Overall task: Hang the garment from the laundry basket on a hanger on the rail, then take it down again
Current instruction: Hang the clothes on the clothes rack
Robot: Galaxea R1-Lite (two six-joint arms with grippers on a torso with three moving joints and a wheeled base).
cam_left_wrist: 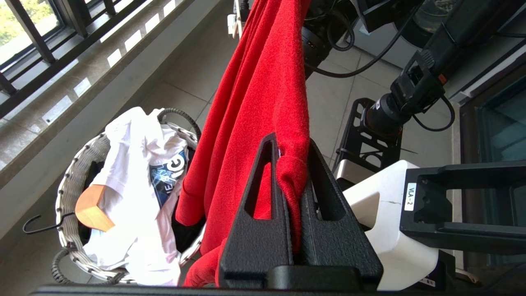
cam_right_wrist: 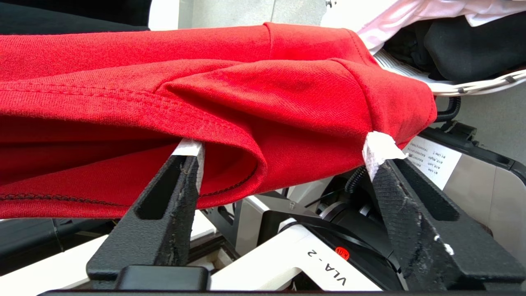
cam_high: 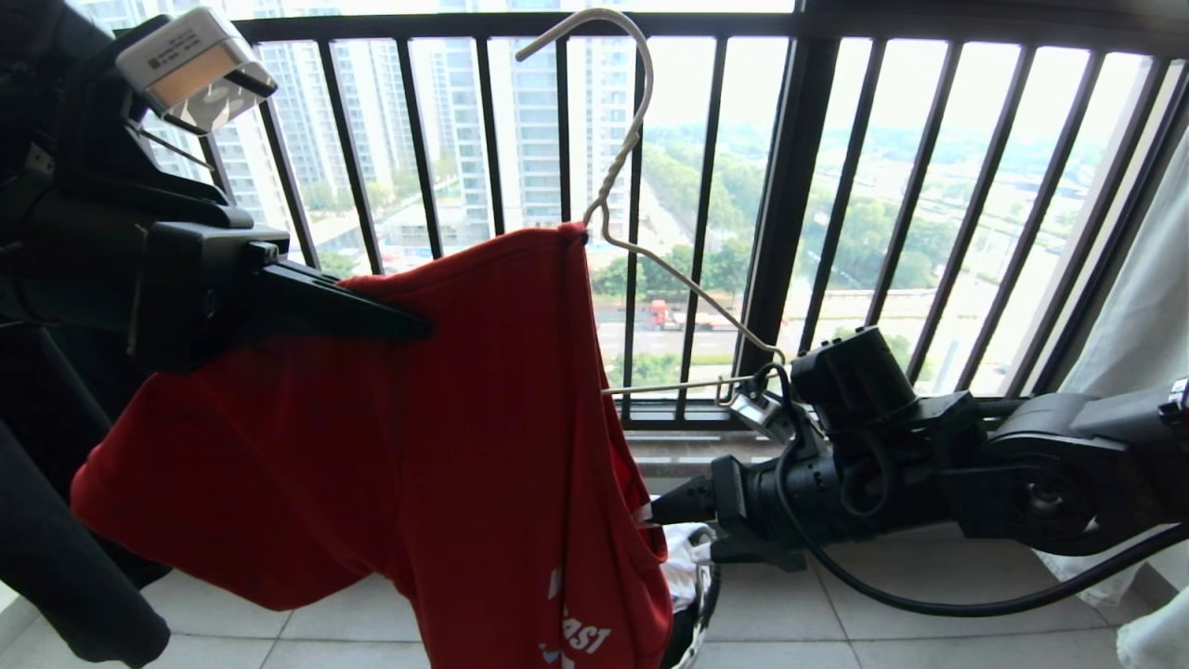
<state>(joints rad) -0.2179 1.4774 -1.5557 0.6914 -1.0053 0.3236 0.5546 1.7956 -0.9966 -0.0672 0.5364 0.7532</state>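
**Gripper pair dressing the wire hanger: left holds, right feeds**

Left gripper [cam_left_wrist: 294,176], entering the head view from the upper left, is clamped tight on a bunched fold of the garment [cam_high: 372,446], and the red cloth hangs from it in a long drape across the middle of the frame. The hanger [cam_high: 632,167] stands at centre top, its hook up against the window railing [cam_high: 799,186]; its neck meets the top of the shirt, one shoulder seems to run inside the cloth, and the other arm slopes bare toward the centre right. It is not on the rail, which shows behind it.

Right gripper [cam_right_wrist: 287,160], low at centre right in the head view, has its jaws spread wide with a folded hem lying across and between the fingertips [cam_right_wrist: 380,150]; whether they press the cloth I cannot tell.

To do this step well, I judge the right gripper should take only a single layer of hem near the opening, not the doubled fold, and draw it along the bare hanger arm while the left keeps its hold steady, so the neck does not slip off. Pulling slowly matters: the wire looks light and could tip.

Below, the laundry basket [cam_left_wrist: 68,185] sits on the tiled floor with a white T-shirt [cam_left_wrist: 135,181] inside.
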